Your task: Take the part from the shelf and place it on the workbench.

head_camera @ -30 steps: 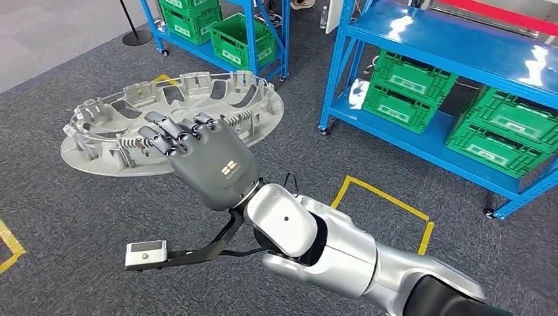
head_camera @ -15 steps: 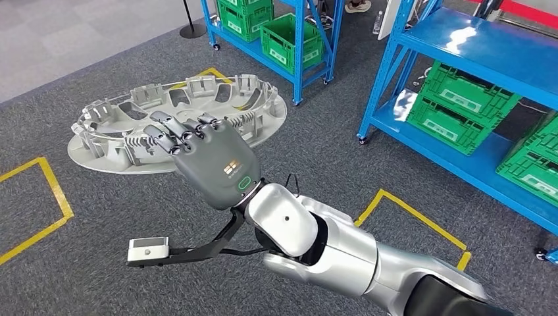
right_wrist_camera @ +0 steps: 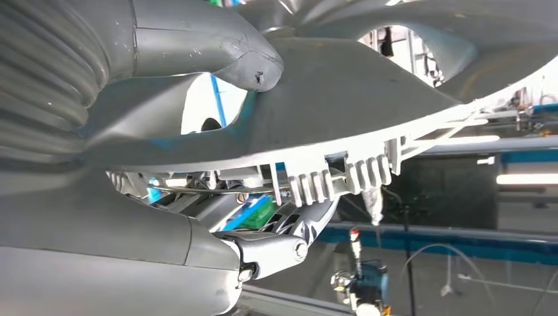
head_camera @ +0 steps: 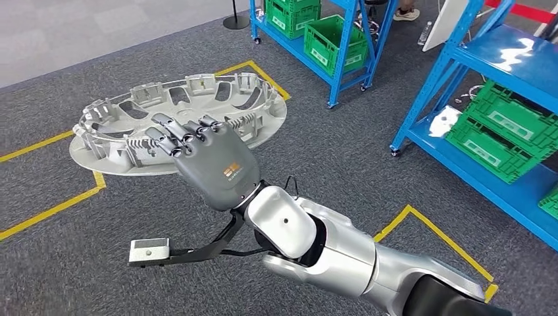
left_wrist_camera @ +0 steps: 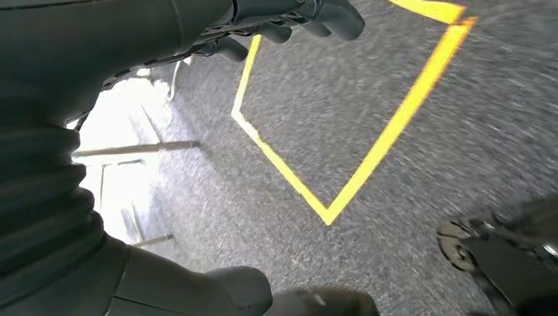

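Observation:
The part (head_camera: 105,158) is a large round grey wheel cover with ribs and clips along its rim, carried flat above the floor at the left of the head view. My right hand (head_camera: 210,168) grips its near edge, fingers (head_camera: 174,135) curled over the rim. In the right wrist view the thumb (right_wrist_camera: 217,46) presses one face of the part (right_wrist_camera: 368,85) and the fingers (right_wrist_camera: 276,247) hook the other side. My left hand (left_wrist_camera: 131,52) hangs over the carpet with nothing in it, its fingers (left_wrist_camera: 329,13) apart from the thumb (left_wrist_camera: 243,293).
Blue shelving (head_camera: 342,72) with green crates (head_camera: 332,39) stands at the back. A second blue rack (head_camera: 460,59) with green crates (head_camera: 500,138) is at the right. Yellow tape lines (head_camera: 434,230) mark the grey carpet. A person's shoes (head_camera: 409,12) show at the top.
The whole picture has shifted: the shelves and floor lines slide right as the camera turns. My right hand keeps the same hold on the part.

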